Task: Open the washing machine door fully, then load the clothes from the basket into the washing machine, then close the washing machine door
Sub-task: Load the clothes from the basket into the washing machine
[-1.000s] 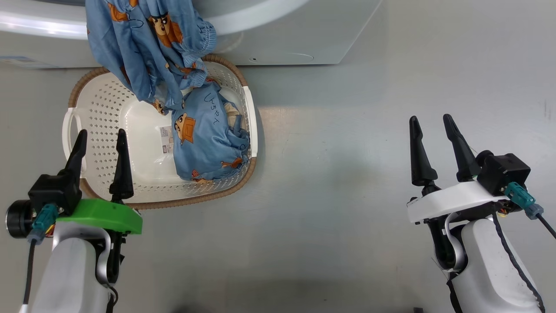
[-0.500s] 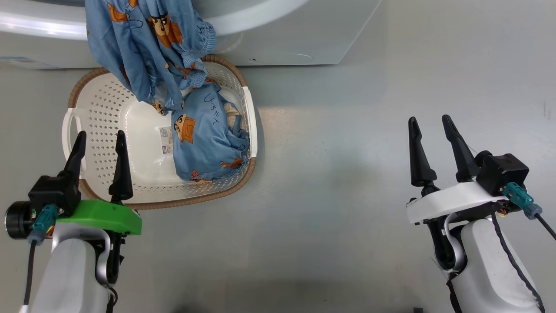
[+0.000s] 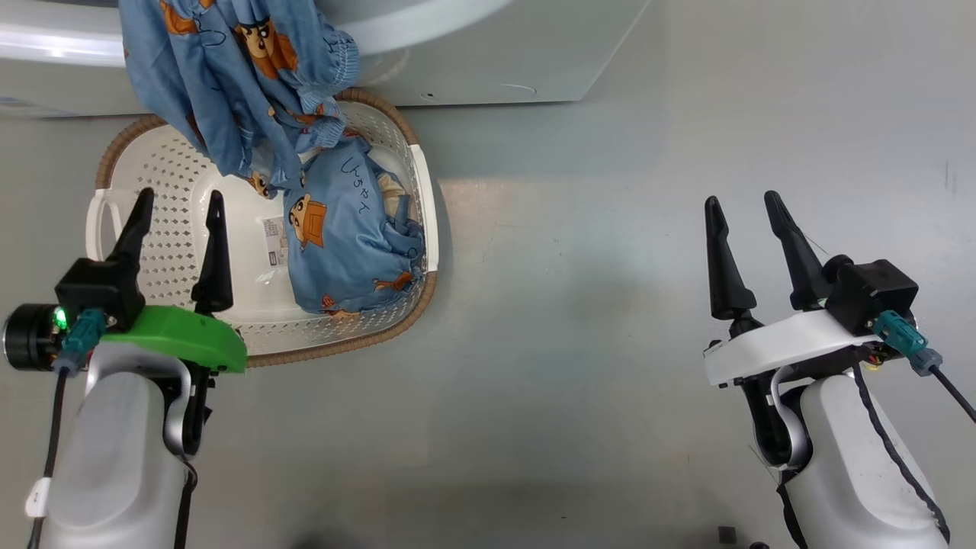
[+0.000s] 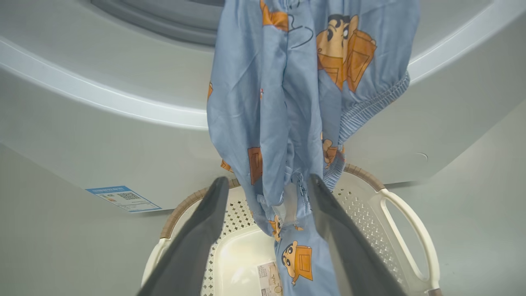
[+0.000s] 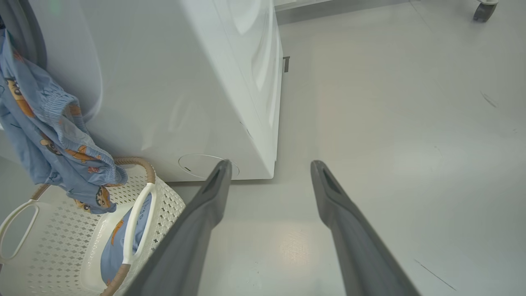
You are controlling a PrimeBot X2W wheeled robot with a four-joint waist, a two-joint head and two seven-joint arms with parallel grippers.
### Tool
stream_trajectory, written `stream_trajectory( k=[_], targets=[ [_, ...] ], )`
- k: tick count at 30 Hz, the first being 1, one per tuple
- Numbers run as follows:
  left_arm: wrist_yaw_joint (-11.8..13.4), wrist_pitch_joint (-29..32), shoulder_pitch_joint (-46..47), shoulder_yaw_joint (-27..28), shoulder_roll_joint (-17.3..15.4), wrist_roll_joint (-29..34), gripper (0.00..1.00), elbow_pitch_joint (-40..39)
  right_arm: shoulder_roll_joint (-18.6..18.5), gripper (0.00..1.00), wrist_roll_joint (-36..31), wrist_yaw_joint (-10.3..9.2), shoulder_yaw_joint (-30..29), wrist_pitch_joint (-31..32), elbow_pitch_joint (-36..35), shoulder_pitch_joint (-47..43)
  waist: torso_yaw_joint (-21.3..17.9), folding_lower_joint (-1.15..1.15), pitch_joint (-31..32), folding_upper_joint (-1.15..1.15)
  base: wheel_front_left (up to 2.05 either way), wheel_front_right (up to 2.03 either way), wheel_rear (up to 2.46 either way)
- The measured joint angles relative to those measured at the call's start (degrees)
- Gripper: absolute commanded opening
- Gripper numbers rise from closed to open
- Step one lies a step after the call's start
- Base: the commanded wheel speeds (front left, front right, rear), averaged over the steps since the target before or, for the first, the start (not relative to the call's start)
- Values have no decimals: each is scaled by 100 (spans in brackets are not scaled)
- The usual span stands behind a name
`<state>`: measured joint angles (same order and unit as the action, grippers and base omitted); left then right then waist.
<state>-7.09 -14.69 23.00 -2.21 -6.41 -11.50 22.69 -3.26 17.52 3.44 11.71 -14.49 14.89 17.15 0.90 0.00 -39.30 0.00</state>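
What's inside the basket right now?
A bunched garment lies at the basket's right end, beside a label on its bare bottom. A hanging garment drapes over the far side; whatever lies under either is hidden.

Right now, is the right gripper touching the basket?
Apart. The head view shows the right gripper over bare floor, a wide gap from the basket.

The washer [image 5: 164, 82] was recorded as smooth white panelling with a soft gloss. The basket [image 3: 171, 191] was noted as perforated cream plastic, semi-matt, with a brown woven-look rim. The clothes [image 3: 221, 91] were found to be thin, soft printed cloth, gathered at the hems. The floor [image 3: 579, 366] was seen as smooth, grey, faintly reflective.
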Motion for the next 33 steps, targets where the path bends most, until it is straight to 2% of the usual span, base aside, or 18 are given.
stream_trajectory(
  k=[9, 19, 25, 33],
  targets=[
    [-3, 0, 524, -174, -180, 66, 100, 589, 1, 100, 43, -2, 88, 0, -13, 30, -220, 0, -164, 0, 0, 0, 0],
    [-3, 54, 1014, -214, -186, -83, 100, 1083, 3, 100, 96, -7, 169, 0, -91, 53, -413, 0, -366, 0, 0, 0, 0],
    [-20, 152, 1259, -432, -181, -241, 100, 1391, 2, 100, 114, -63, 168, 0, -158, 73, -519, 0, -529, 0, 0, 0, 0],
    [-21, 148, 1797, -366, -196, -543, 100, 1600, 3, 100, 113, -155, 131, 0, -258, 91, -595, 0, -800, 0, 0, 0, 0]
  ],
)
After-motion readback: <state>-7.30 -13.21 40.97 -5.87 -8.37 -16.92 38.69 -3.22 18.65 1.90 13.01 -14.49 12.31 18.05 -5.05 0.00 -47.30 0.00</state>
